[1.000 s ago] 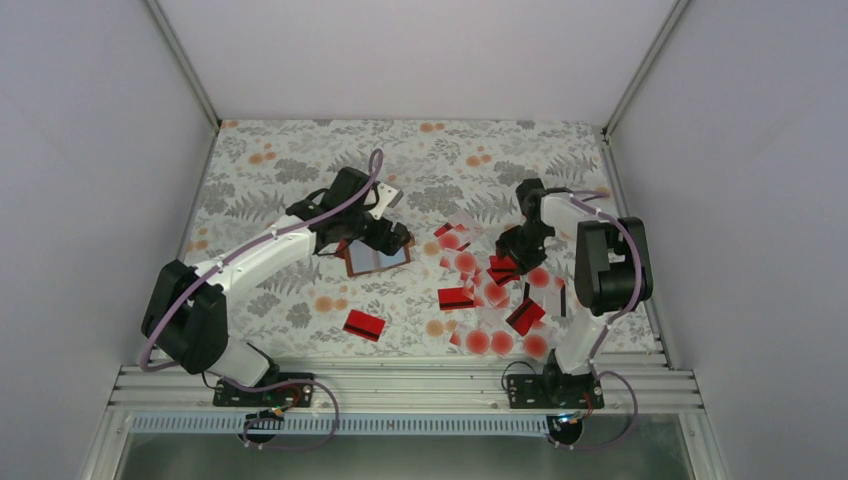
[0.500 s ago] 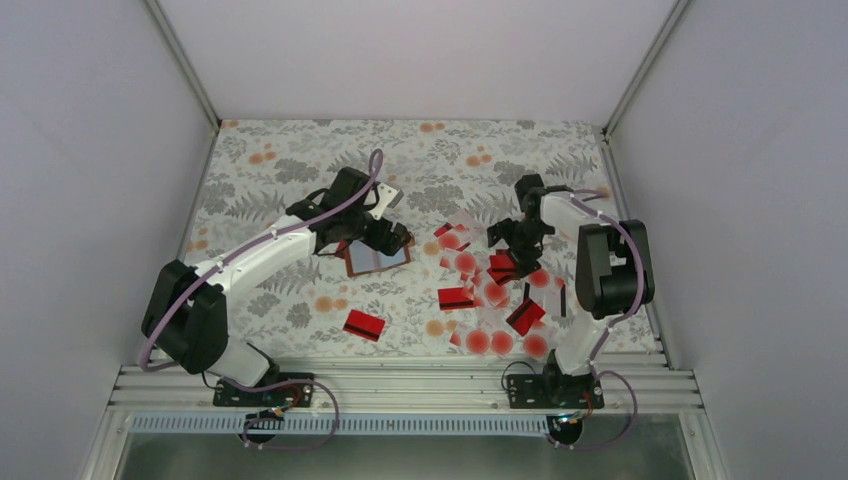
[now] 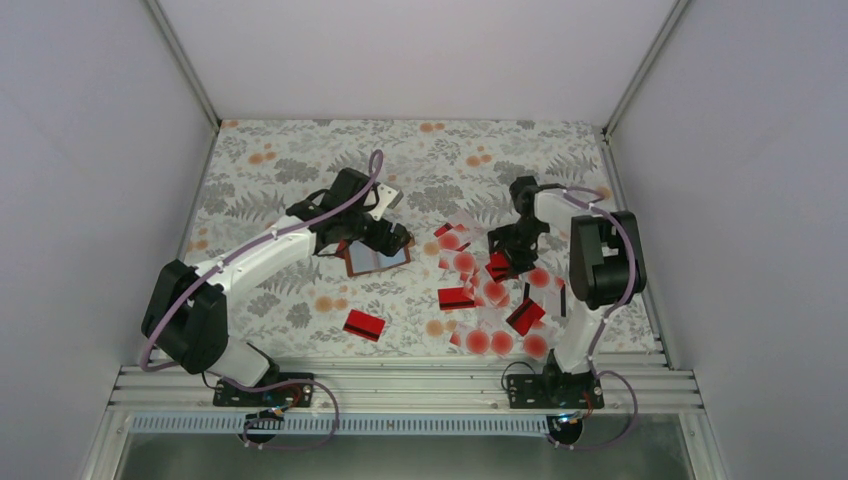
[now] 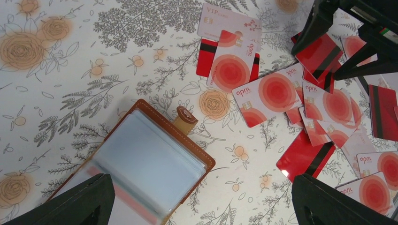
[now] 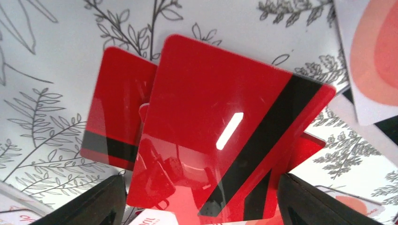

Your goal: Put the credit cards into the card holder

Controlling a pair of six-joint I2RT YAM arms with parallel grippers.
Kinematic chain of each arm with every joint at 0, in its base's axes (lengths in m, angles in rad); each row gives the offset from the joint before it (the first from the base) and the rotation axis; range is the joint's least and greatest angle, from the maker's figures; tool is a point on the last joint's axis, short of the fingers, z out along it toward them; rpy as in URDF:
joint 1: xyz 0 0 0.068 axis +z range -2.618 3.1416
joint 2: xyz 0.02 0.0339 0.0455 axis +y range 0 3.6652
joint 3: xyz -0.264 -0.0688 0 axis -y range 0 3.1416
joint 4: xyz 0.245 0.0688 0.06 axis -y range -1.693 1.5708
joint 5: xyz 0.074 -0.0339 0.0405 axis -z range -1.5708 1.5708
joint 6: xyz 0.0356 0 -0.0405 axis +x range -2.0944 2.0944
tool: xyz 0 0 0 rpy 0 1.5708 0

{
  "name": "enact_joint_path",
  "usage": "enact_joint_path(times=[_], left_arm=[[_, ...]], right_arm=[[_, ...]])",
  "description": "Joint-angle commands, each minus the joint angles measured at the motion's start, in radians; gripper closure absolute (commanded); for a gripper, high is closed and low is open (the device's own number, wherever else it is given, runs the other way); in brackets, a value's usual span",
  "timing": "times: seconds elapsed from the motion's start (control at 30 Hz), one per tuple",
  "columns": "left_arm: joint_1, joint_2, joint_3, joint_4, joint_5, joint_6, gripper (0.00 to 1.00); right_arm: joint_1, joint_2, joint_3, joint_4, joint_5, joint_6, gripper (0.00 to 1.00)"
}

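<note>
The card holder [image 4: 150,164] lies open on the floral table, brown leather with a pale grey-blue inside, and it also shows in the top view [image 3: 378,258]. My left gripper [image 4: 202,180] is open above it, its left finger over the holder's near sleeve; in the top view [image 3: 388,238] it hovers just behind the holder. Credit cards [image 3: 495,300] lie scattered to the right, red striped ones and whitish ones with red dots [image 4: 274,91]. My right gripper [image 5: 202,180] is open around a glossy red card with a black stripe [image 5: 220,108], lying tilted on the pile [image 3: 505,258].
One red card [image 3: 364,324] lies alone near the front, left of the pile. The floral mat [image 3: 280,170] is walled on three sides, with a metal rail along the near edge. The right gripper's fingers [image 4: 324,23] show at the left wrist view's top right.
My right gripper has turned and shifted slightly left over the card pile, with the red card between its open fingers. The left arm and the card holder have not moved.
</note>
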Motion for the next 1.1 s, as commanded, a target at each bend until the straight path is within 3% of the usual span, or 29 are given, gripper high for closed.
enact_joint_path(times=[0.0,0.3,0.8,1.07], left_arm=[[0.003,-0.025,-0.017,0.012,0.0,0.015,0.06],[0.003,-0.032,-0.02,0.008,-0.011,0.018,0.06],[0.004,-0.019,0.026,-0.023,-0.012,0.001,0.06],[0.003,-0.017,0.056,-0.045,-0.005,-0.013,0.06]], right_arm=[[0.016,0.054,-0.028,0.004,0.056,0.03,0.26],[0.016,0.022,-0.111,0.04,0.084,-0.006,0.43],[0.018,-0.155,-0.158,0.017,0.142,-0.119,0.47],[0.027,-0.208,-0.138,0.035,0.12,-0.266,0.47]])
